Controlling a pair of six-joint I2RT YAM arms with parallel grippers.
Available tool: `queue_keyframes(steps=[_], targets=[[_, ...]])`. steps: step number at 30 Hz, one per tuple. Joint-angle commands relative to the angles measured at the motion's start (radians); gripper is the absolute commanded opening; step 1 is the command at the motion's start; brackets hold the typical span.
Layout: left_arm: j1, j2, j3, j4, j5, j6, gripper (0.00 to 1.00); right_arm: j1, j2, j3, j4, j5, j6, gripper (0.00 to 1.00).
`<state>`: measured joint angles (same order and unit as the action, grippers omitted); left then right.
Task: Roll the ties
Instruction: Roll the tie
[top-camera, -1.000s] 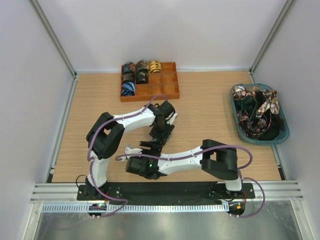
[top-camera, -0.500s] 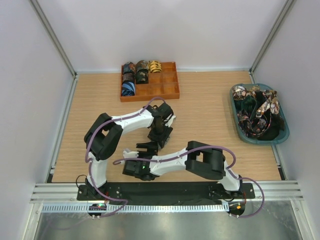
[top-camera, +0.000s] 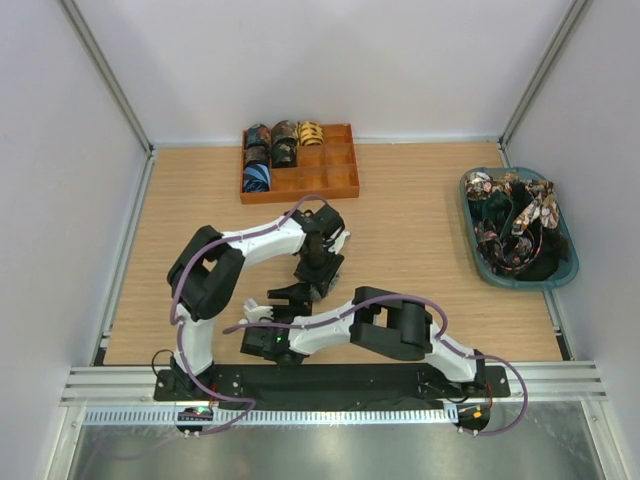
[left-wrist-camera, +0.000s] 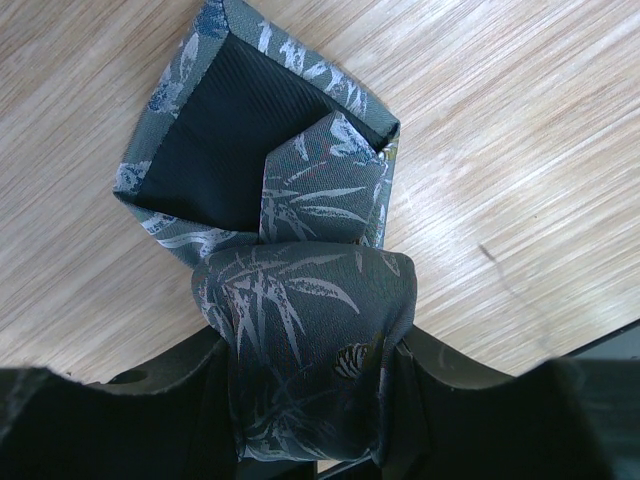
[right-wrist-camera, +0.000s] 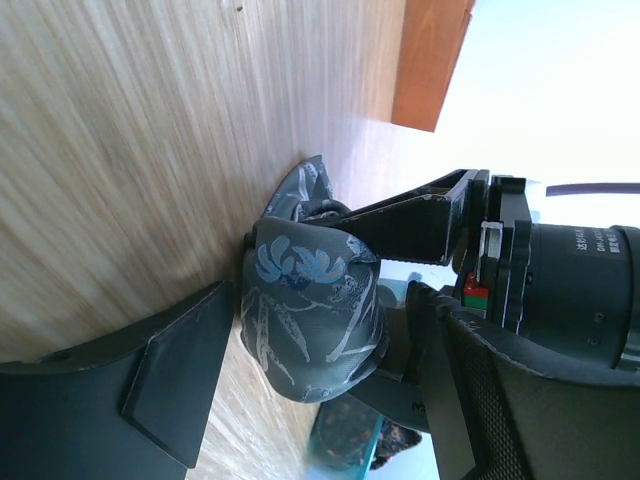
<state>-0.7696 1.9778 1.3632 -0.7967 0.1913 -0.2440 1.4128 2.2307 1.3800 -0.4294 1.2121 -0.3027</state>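
Closest to the arm bases, the right gripper (top-camera: 284, 297) sits low over the counter (top-camera: 420, 205), released, its two dark fingers (right-wrist-camera: 180, 385) spread wide to either side of a roll of cloth without pinching it; on one side a clear gap shows between finger and fabric. That roll belongs to the grey-blue tie (left-wrist-camera: 305, 330), printed with pale bamboo-like leaves, and it lies near the middle of the counter, just beyond the right gripper. The left gripper (left-wrist-camera: 310, 410) is clenched on the rolled part, one finger pressed against each flank of the bundle. From the roll, the unrolled end of the same tie runs flat onto the wood, its pointed tip folded over so that the black lining faces up inside a patterned border. Farther out on the right side, a teal bin (top-camera: 470, 215) holds a tangled heap of loose ties (top-camera: 515, 225) in dark and floral prints. At the far edge, left of centre and close beyond the left arm, an orange tray (top-camera: 340, 190) with divided compartments carries several rolled ties (top-camera: 272, 152), most packed into its left-hand compartments.
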Motion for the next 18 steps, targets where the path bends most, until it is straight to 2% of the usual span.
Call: queue_keyframes(steps=[1,7,11,18], targets=[[-0.02,0.066,-0.098,-0.156,0.039,-0.003,0.24,-0.041,0.05,0.028,-0.026,-0.022,0.04,0.8],[-0.019,0.049,-0.093,-0.177,0.051,-0.008,0.23,-0.043,0.099,0.059,-0.138,-0.06,0.134,0.75],[-0.02,0.059,-0.088,-0.19,0.056,-0.008,0.23,-0.041,0.142,0.085,-0.183,-0.068,0.155,0.63],[-0.02,0.041,-0.107,-0.213,0.045,-0.005,0.23,-0.054,0.179,0.117,-0.236,-0.051,0.198,0.63]])
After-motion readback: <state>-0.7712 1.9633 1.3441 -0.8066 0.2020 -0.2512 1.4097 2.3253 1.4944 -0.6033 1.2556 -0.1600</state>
